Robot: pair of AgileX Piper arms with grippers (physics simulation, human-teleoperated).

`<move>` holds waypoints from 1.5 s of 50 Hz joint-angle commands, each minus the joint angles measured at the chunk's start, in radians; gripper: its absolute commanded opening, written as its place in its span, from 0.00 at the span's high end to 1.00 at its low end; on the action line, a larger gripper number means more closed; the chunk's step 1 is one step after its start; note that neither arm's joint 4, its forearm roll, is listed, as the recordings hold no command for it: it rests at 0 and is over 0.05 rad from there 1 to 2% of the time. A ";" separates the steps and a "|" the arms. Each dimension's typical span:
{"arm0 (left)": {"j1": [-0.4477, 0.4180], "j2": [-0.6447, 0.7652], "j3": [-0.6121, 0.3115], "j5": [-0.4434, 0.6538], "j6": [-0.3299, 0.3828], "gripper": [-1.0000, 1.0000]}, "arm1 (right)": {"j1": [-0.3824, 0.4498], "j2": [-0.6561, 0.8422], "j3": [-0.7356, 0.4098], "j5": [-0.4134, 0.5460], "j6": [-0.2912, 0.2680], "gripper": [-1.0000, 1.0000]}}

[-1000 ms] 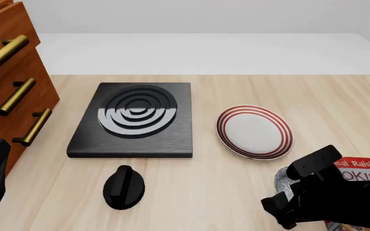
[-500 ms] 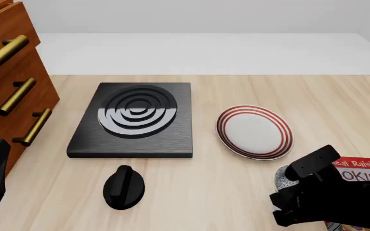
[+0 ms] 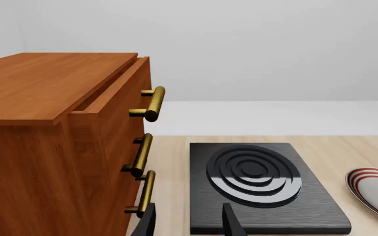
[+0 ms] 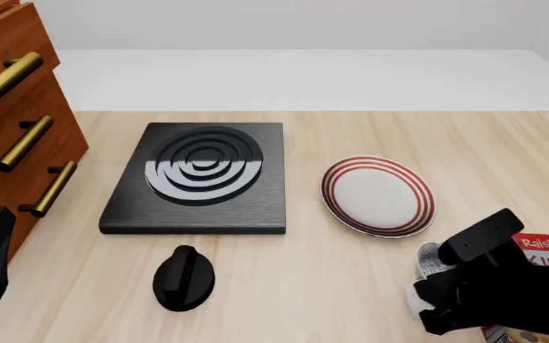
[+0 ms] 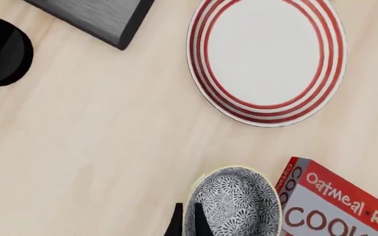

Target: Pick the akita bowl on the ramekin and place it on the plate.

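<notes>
The akita bowl (image 5: 232, 205), speckled black and white inside, hangs low over the table next to the cookie box. My right gripper (image 5: 185, 223) is shut on its rim, one finger inside and one outside. In the front view the right arm (image 4: 503, 289) covers most of the bowl (image 4: 430, 259). A white sliver (image 4: 414, 299) at the arm's lower left edge looks like the ramekin; the rest of it is hidden. The red-ringed plate (image 4: 377, 195) (image 5: 267, 59) lies just beyond the bowl, with nothing on it. My left gripper (image 3: 187, 226) is open by the drawers, far from both.
A red oatmeal cookie box (image 4: 542, 250) lies right beside the bowl. A black stove plate (image 4: 198, 177) sits mid-table, with a black knob-like object (image 4: 184, 279) in front of it. A wooden drawer cabinet (image 4: 12, 121) with brass handles stands at the left.
My right arm has shifted right and slightly up, carrying the bowl with it. A white sliver now shows where the bowl was. The left arm has not moved.
</notes>
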 commanded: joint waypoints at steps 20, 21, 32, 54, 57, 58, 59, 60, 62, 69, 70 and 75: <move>0.000 0.000 0.000 0.000 0.000 0.00 | -0.111 -0.222 -0.187 0.255 -0.237 1.00; 0.000 0.000 0.000 0.000 0.000 0.00 | -0.111 -0.222 -0.187 0.255 -0.237 1.00; 0.000 0.000 0.000 0.000 0.000 0.00 | -0.148 -0.195 -0.281 0.244 -0.347 1.00; 0.000 0.000 0.000 0.000 0.000 0.00 | -0.094 0.125 -0.410 -0.025 -0.507 1.00; 0.000 0.000 0.000 0.000 0.000 0.00 | -0.093 0.179 -0.423 -0.060 -0.510 1.00; 0.000 0.000 0.000 0.000 0.000 0.00 | -0.093 0.195 -0.429 -0.067 -0.508 1.00; 0.000 0.000 0.000 0.000 0.000 0.00 | -0.085 0.214 -0.431 -0.080 -0.515 1.00; 0.000 0.000 0.000 0.000 0.000 0.00 | -0.077 0.229 -0.434 -0.086 -0.516 1.00; 0.000 0.000 0.000 0.000 0.000 0.00 | -0.060 0.265 -0.439 -0.106 -0.521 1.00; 0.000 0.000 0.000 0.000 0.000 0.00 | -0.069 0.371 -0.484 -0.153 -0.533 1.00; 0.000 0.000 0.000 0.000 0.000 0.00 | -0.068 0.379 -0.488 -0.157 -0.536 1.00; 0.000 0.000 0.000 0.000 0.000 0.00 | -0.079 0.444 -0.525 -0.176 -0.534 1.00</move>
